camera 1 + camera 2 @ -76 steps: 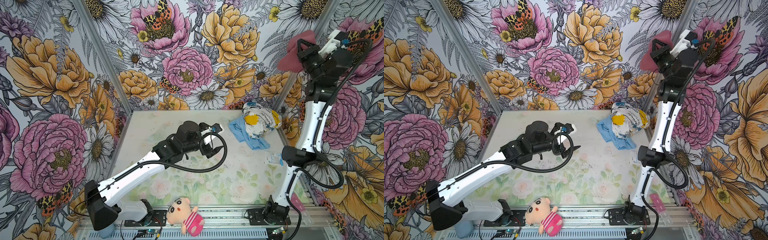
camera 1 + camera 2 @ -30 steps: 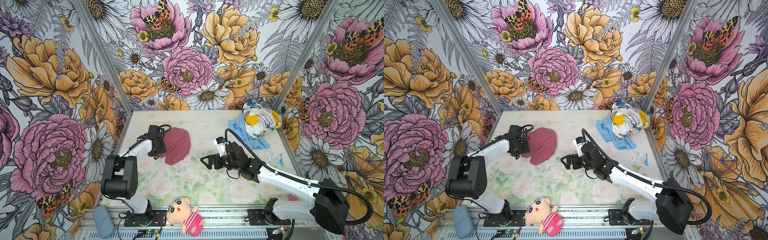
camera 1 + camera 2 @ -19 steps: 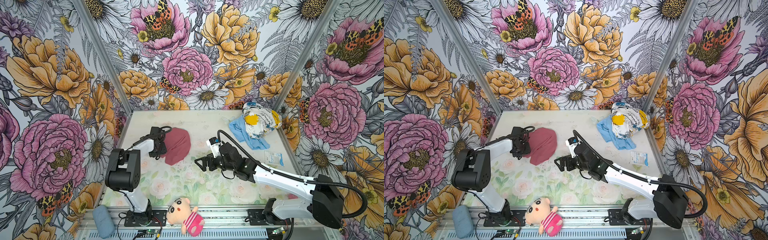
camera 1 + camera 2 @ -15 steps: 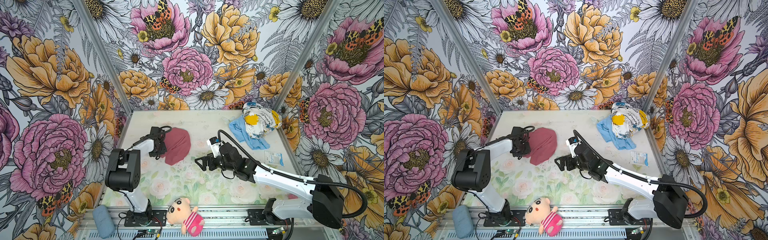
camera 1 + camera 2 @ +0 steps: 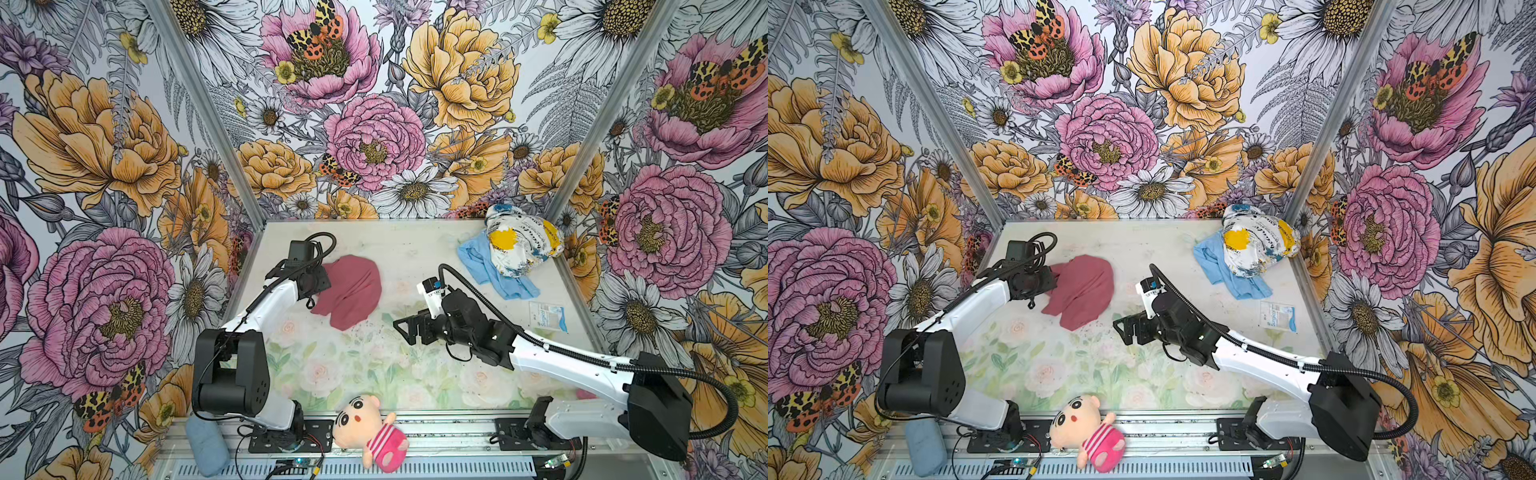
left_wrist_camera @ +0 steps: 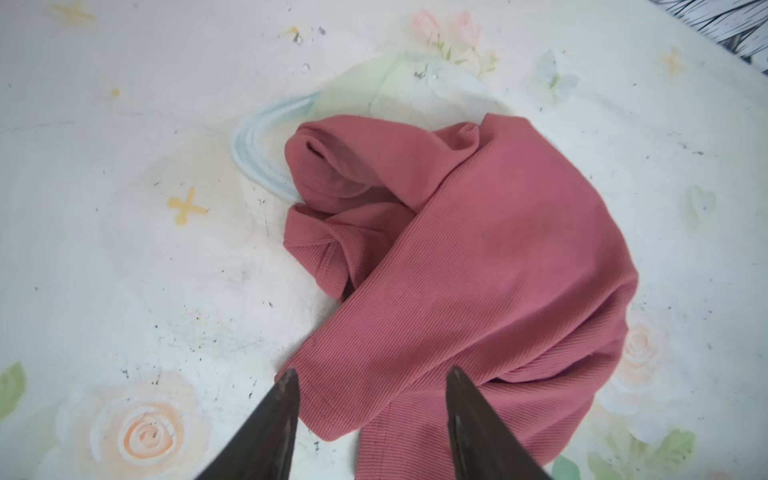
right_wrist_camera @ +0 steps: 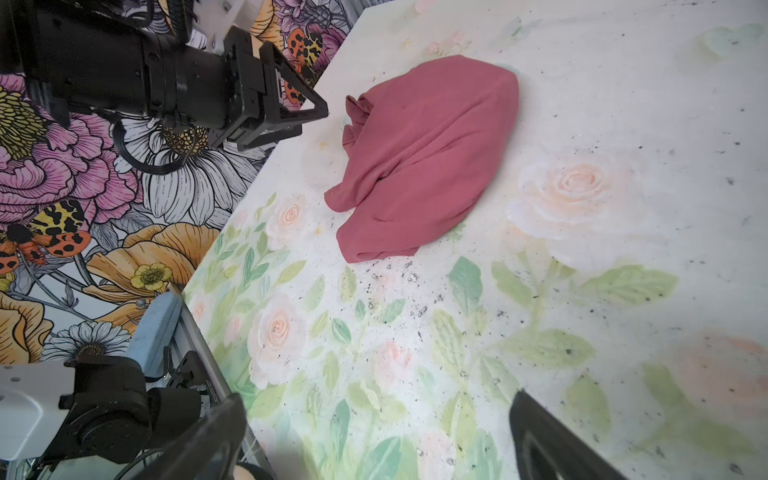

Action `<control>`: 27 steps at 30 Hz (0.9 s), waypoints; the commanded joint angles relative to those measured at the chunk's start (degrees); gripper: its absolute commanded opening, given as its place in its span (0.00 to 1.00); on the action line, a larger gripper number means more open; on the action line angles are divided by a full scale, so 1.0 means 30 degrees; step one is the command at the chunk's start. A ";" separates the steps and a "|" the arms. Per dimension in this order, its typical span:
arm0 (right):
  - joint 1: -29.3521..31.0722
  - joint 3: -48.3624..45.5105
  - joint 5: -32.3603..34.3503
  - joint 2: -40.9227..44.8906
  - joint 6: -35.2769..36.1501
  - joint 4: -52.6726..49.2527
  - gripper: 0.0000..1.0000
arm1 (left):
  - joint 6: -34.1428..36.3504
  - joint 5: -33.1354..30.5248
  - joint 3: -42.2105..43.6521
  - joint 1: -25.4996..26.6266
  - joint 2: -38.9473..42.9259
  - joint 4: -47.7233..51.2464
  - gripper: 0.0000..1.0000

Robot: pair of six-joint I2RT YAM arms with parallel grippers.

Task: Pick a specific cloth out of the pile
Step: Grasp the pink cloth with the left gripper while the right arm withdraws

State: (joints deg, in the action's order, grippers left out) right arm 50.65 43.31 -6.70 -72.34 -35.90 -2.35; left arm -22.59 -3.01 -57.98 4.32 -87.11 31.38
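**The cloth lies alone on the worktop, clear of the pile**

The cloth (image 5: pixel 351 291), a plain dusty-red ribbed piece, lies crumpled on the floral worktop (image 5: pixel 353 374) toward its left side, in both top views. The pile (image 5: pixel 513 253), white fabric with yellow and black print on top of light blue fabric, sits well apart in the far right corner.

The left hand (image 6: pixel 372 376) is at the cloth's left edge. In the left wrist view its two dark fingers (image 6: pixel 274 415) stand apart, one at the hem and one over the fabric, with no fold pinched between them; the right wrist view shows its fingertip (image 7: pixel 316 110) off the fabric.

The right hand (image 5: pixel 405 328) is near the middle of the worktop, pointing at the cloth but apart from it, its jaws spread wide and empty.

A plush doll (image 5: pixel 370 430) lies on the front rail, and a small packet (image 5: pixel 547 316) near the right edge.
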 commanded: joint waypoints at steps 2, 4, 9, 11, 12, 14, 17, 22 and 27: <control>-0.0062 0.0185 -0.0107 0.0207 0.0396 0.0324 0.99 | -0.0672 0.0864 0.1577 -0.0443 -0.1236 -0.0851 0.66; -0.0056 0.0111 -0.0083 0.0263 0.0425 0.0315 0.99 | -0.0673 0.0611 0.1486 -0.0465 -0.1635 -0.1036 0.68; -0.0097 -0.0203 0.0264 0.0410 0.0157 0.0314 0.99 | -0.0647 0.0244 0.1394 -0.0560 -0.2718 -0.1172 0.68; -0.0098 -0.0301 0.0316 0.0472 0.0109 0.0314 0.99 | -0.0617 0.0240 0.1449 -0.0589 -0.3237 -0.1390 0.68; -0.0098 -0.0311 0.0317 0.0520 0.0093 0.0314 0.99 | -0.0643 0.0239 0.1454 -0.0589 -0.3458 -0.1553 0.66; -0.0118 -0.0345 0.0314 0.0611 0.0125 0.0258 0.99 | -0.0764 0.0309 0.1439 -0.0612 -0.3787 -0.1734 0.59; -0.0213 -0.0344 0.0240 0.0683 0.0225 0.0111 0.99 | -0.0761 0.0560 0.1337 -0.0619 -0.3876 -0.1729 0.37; -0.0400 -0.0400 0.0080 0.0718 0.0263 0.0080 0.99 | -0.0719 0.0737 0.0539 -0.0575 -0.1737 -0.0764 0.00; -0.1329 0.0401 -0.0346 0.0481 0.0453 -0.0316 0.99 | 0.0198 0.1371 -0.4728 -0.0499 0.0055 0.2381 0.00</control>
State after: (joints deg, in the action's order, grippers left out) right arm 48.36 42.54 -7.25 -71.90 -35.81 -2.68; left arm -23.73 -0.95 -63.09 2.87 -91.48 35.88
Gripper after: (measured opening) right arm 0.991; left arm 0.056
